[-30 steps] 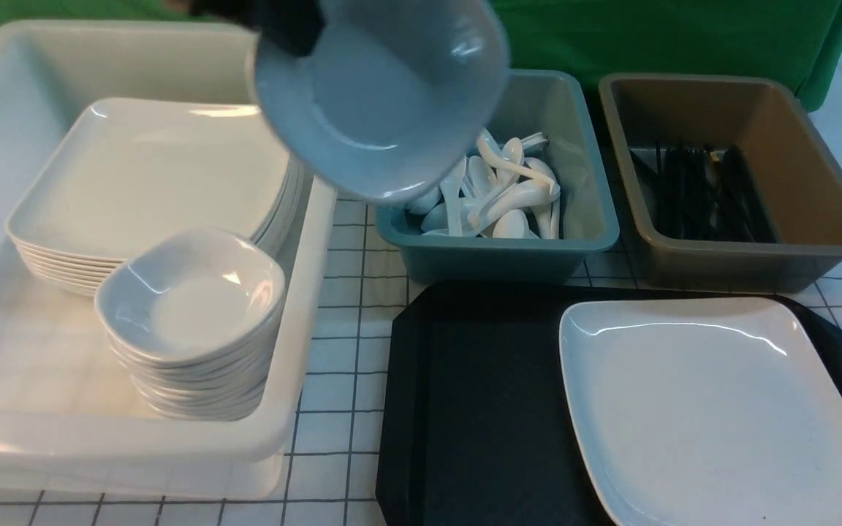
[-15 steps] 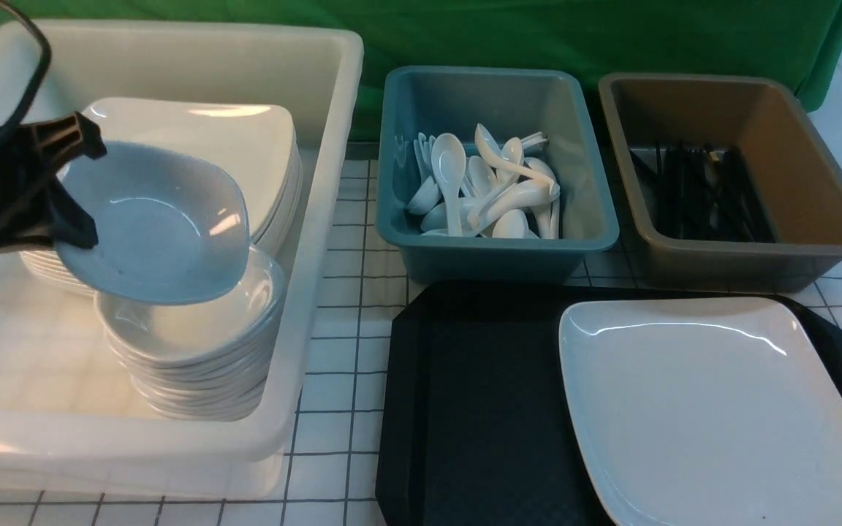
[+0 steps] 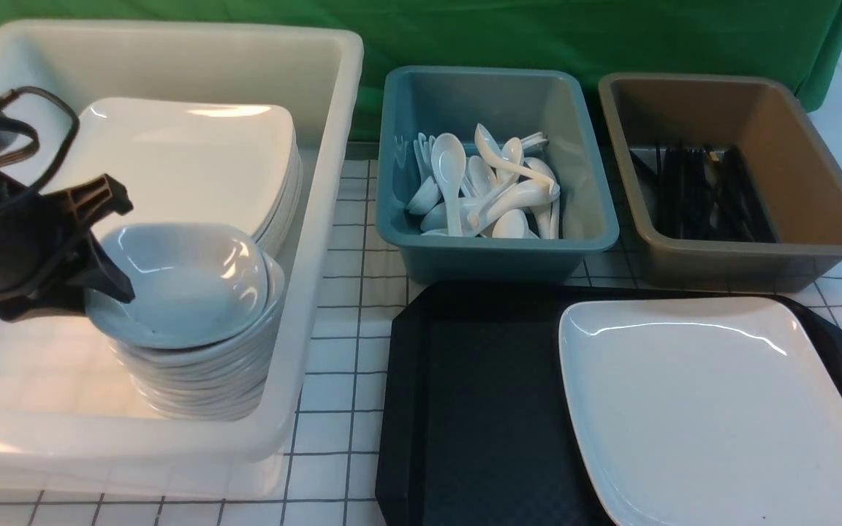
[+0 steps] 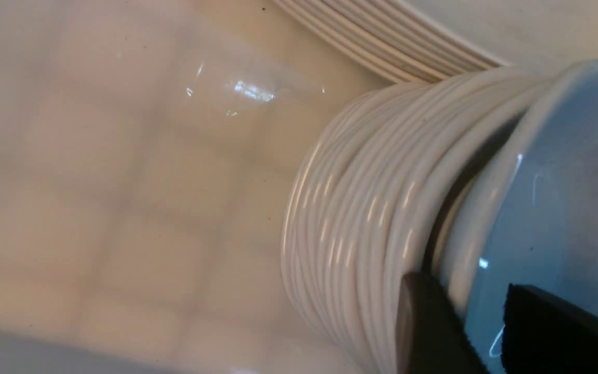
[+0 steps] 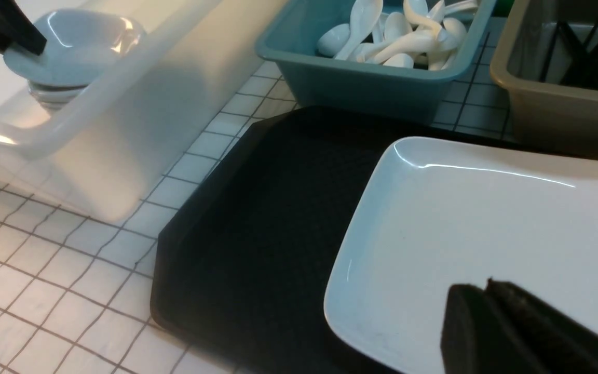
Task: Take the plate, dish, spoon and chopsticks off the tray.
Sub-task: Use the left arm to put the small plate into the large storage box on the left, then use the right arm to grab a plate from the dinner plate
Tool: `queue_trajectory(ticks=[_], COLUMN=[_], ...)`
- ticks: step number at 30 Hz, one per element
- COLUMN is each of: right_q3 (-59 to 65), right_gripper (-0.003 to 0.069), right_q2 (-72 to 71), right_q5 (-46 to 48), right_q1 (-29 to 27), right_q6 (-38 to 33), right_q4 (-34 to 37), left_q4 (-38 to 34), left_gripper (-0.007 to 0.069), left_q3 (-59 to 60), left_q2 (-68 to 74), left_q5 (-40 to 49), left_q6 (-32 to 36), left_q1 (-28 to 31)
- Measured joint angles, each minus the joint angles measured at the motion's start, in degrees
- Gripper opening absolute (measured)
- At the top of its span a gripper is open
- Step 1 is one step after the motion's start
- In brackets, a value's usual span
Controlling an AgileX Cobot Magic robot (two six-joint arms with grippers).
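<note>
white gridded tabletop (image 3: 333, 380) before a green backdrop (image 3: 611, 29), where a two-armed robot clears a canteen tray. at middle left of the front view, the left pincer (image 3: 110, 245) straddles the left rim of the dish (image 3: 187, 285). its jaws stand apart, one finger (image 4: 434, 327) outside the bowl and the other inside. the dish rests on top of a stack of matching dishes (image 3: 202, 380) inside the white tub (image 3: 172, 44), nested but shifted a little toward the pincer, just in front of a pile of square plates (image 3: 172, 161).

letting go looks to be the step in hand. done well, the jaws would clear the rim on both sides and then draw straight away, so neither finger hooks the slick lip and tips the bowl off its slightly skewed seat.

the dish is small, glossy and white, a rounded square with a shallow well that catches bright highlights.

at lower right, the plate (image 3: 706, 409) lies flat on the right half of the black tray (image 3: 479, 409), the only thing on it. the right pincer (image 5: 486, 311) hangs over the plate's near part, fingers pressed together and holding nothing. spoons (image 3: 494, 190) fill the teal bin (image 3: 596, 241) at upper centre, and chopsticks (image 3: 699, 193) lie in the brown bin (image 3: 830, 248) at upper right.
</note>
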Motion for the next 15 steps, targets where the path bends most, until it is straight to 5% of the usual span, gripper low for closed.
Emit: queue_trajectory(ticks=[8, 12, 15], right_q3=[0.0, 0.0, 0.0], right_gripper=[0.0105, 0.0137, 0.0229], right_q2=[2.6, 8.5, 16.8], right_q5=[3.8, 7.9, 11.4], right_q1=[0.0, 0.0, 0.0], right_q6=[-0.2, -1.8, -2.6], right_q4=[0.4, 1.6, 1.2], left_q4=[5.1, 7.5, 7.4], left_gripper=[0.0561, 0.0614, 0.0616], left_q3=[-4.7, -8.1, -10.1], left_q2=[0.0, -0.1, -1.9], left_q5=[11.5, 16.2, 17.8], left_q6=[4.6, 4.9, 5.1], left_q1=[0.0, 0.1, 0.1])
